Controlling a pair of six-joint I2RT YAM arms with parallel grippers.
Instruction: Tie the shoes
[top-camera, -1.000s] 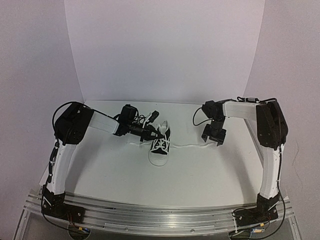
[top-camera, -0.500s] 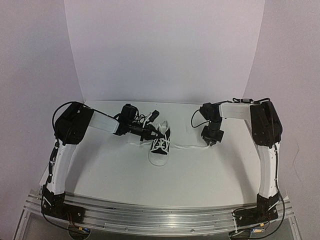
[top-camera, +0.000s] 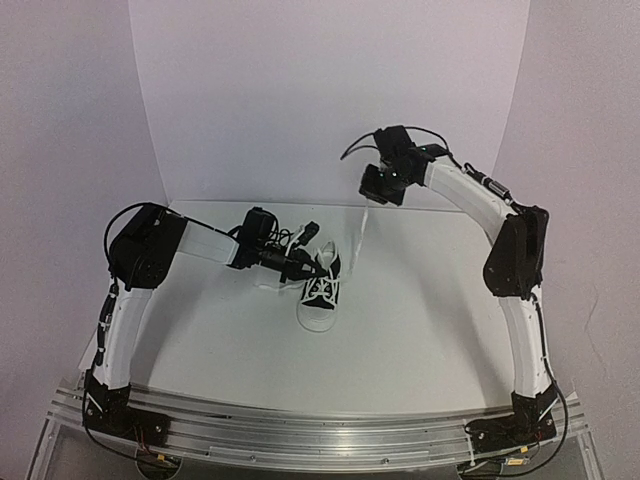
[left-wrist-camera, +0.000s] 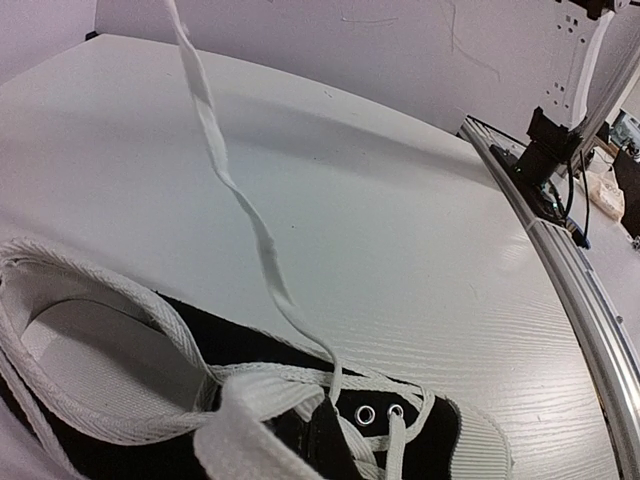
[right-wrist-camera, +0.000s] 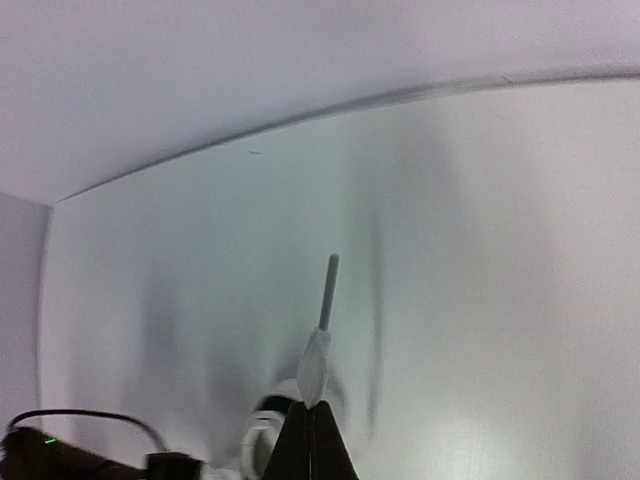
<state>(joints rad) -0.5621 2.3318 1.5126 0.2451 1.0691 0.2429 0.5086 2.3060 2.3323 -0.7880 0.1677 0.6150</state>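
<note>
One lace (left-wrist-camera: 210, 110) pinched in the raised right pincer (top-camera: 370, 196); left pincer (top-camera: 300, 268) (fingertips hidden at sneaker (top-camera: 320, 295)) unreadable.

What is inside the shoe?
Through the opening of the shoe only its pale lining shows, and nothing else is visible in it. The toe end is hidden under the black canvas and the white laces.

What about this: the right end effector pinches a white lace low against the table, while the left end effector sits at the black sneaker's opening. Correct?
One error: the right end effector pinches the white lace raised high above the table, not low against it, as the top external view shows. The left end effector does sit at the opening of the black sneaker.
</note>
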